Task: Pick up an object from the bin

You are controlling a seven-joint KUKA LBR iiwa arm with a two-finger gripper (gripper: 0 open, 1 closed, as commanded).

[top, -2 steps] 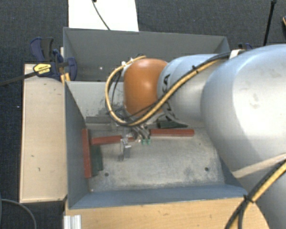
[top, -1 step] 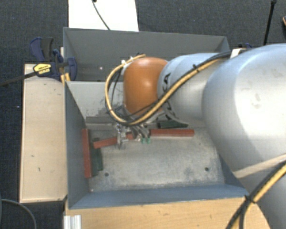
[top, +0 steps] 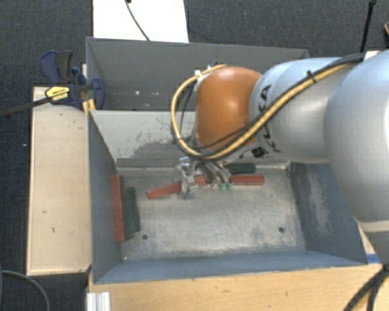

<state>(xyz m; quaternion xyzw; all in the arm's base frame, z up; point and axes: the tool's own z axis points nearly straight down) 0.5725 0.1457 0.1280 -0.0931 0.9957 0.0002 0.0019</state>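
My gripper (top: 187,184) is low over the bin floor near the back wall, under the arm's orange cover. Its tip is at the right end of a thin red stick (top: 162,191) that lies slightly tilted on the floor. Whether the tip touches the stick I cannot tell. The gripper's fingers have small green tips (top: 225,186). Beyond them a second red stick (top: 248,181) lies flat, with a dark green stick (top: 241,168) behind it against the back wall.
Along the left wall a long red bar (top: 118,207) and a dark green bar (top: 131,210) lie side by side. The arm and its cables cover the bin's back right part.
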